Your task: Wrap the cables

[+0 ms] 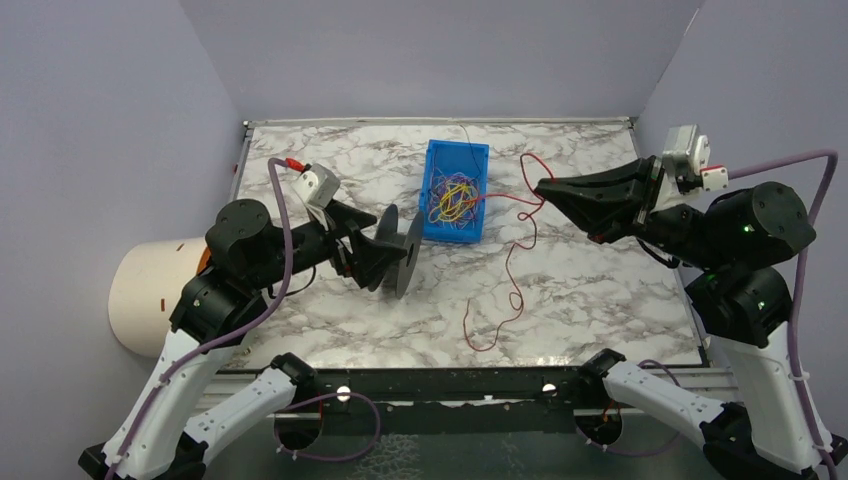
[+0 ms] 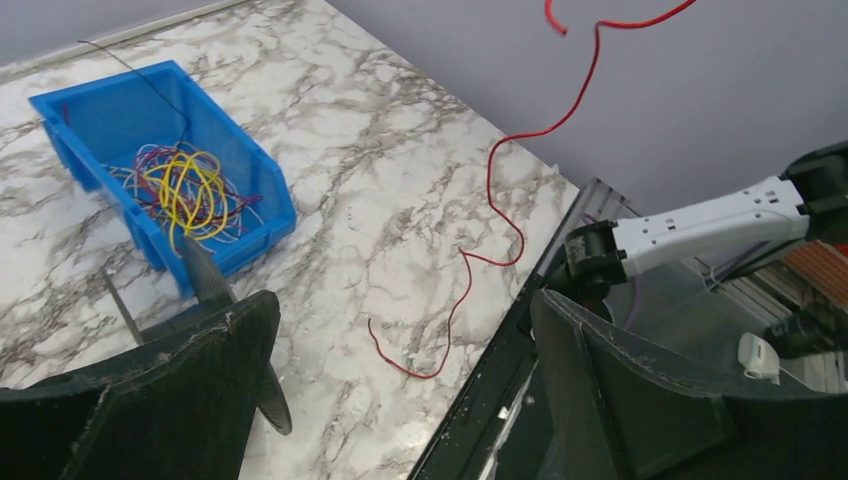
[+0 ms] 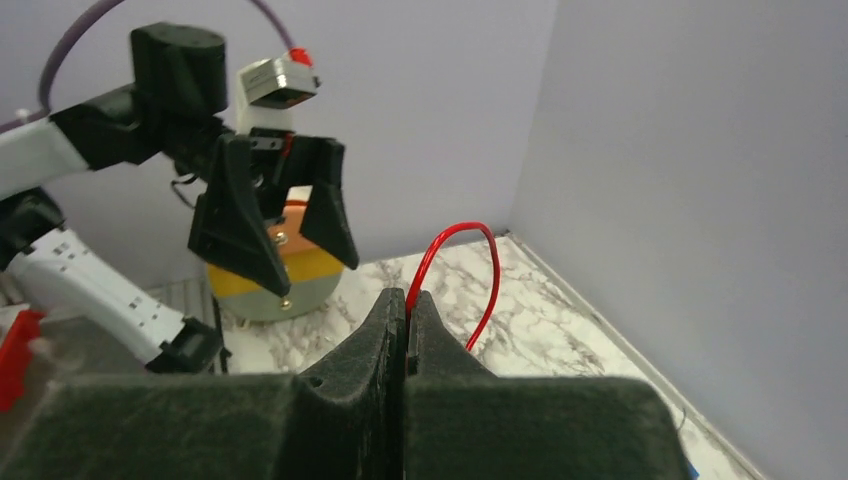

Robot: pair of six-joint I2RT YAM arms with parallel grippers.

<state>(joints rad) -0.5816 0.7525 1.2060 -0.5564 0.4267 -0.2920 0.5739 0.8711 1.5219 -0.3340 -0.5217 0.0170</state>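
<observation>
Right of bin [image 1: 455, 160], right pincer [image 1: 540, 187] clamps red cable [image 3: 465, 225] aloft, its tail trailing loose over surface [image 1: 600, 290]. Other cables [image 1: 452, 200] lie heaped in bin. Left pincer [image 2: 405, 300] gapes empty by spool [image 1: 408, 255], probably ready for winding.

Red cable [image 2: 489, 185] runs off the top edge of your left wrist view, its pinched part hidden in the right gripper [image 3: 407, 308] jaws, spool [image 1: 410, 258] partly behind the left gripper [image 1: 382, 252], tangled cables [image 1: 455, 200] too fine to separate.
</observation>
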